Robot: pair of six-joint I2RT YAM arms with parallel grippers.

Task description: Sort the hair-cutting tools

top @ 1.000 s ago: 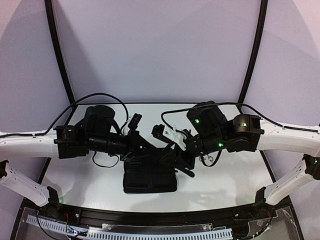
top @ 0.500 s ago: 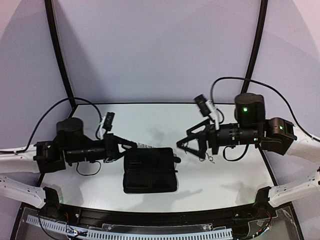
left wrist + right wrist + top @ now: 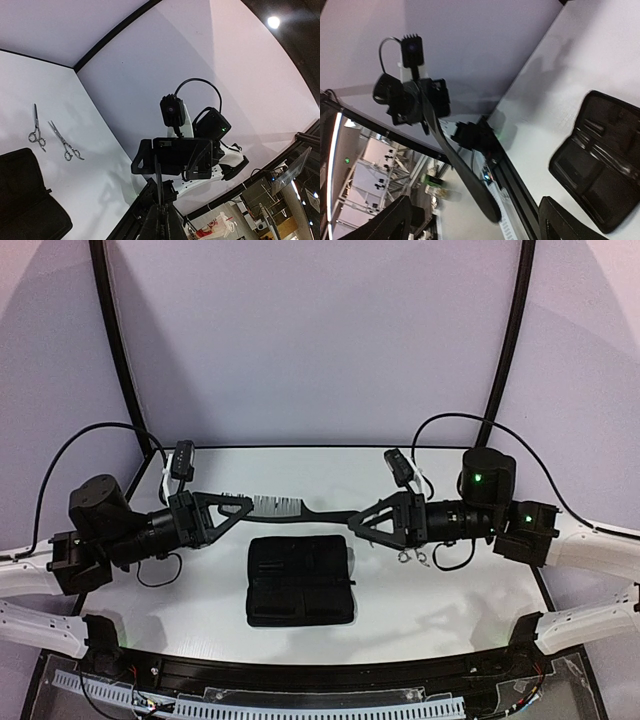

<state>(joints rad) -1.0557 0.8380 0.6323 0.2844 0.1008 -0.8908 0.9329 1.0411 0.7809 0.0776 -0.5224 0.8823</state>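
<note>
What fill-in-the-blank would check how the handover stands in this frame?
1. The left claw is shut on a slim black ___.
2. The right claw stands ___, with that tool's free end between its fingers and a gap on each side.
3. On the table lie ___ pairs of silver scissors.
Missing words: comb; open; two.

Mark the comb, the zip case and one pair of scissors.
comb [image 3: 275, 505]: top view, toothed section.
zip case [image 3: 300, 585]: top view, middle of its face.
scissors [image 3: 35, 120]: left wrist view, blades of the leftmost pair.
</note>
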